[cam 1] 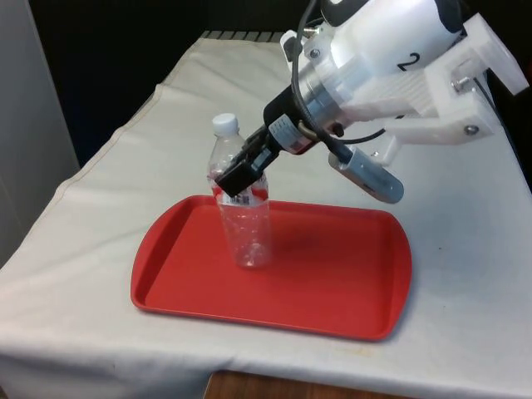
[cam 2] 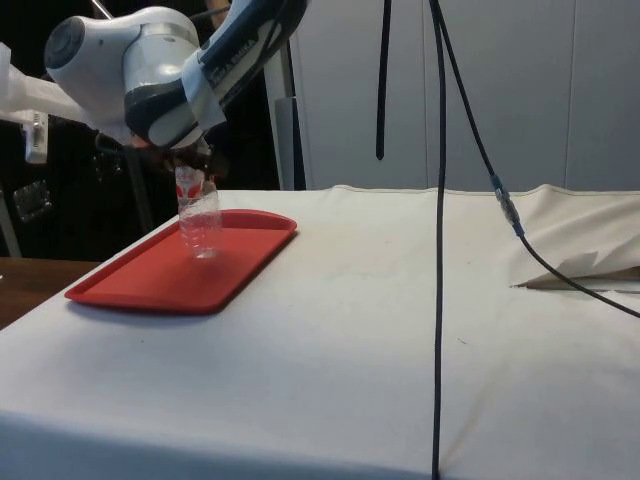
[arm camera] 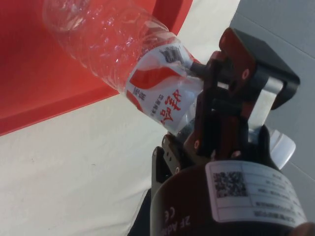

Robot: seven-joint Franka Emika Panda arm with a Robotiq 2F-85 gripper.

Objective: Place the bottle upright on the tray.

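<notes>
While the bottle (cam 1: 243,208) stands on the red tray (cam 1: 332,283), towards the front view's left end of it, we have the tool (cam 1: 241,174) clamped around its labelled upper body, just under the shoulder and the white cap (cam 1: 224,124). The wrist view shows the black fingers (arm camera: 224,110) pressed against the red-and-white label (arm camera: 160,93), so we read the tool as holding the bottle, not merely beside it.

We judge that we are at the placing step, close to its end: the bottle looks nearly upright, leaning slightly, and in the side view its base (cam 2: 205,252) appears to meet the tray floor, though we cannot be certain it bears its full weight there.

For the next move we would want the base flat and the lean taken out before letting go. Then the fingers should part gently and evenly, and the arm should draw away without brushing the cap, since an empty clear bottle is light and would tip easily. The cloth-covered counter (cam 1: 465,224) around the tray needs no attention.
</notes>
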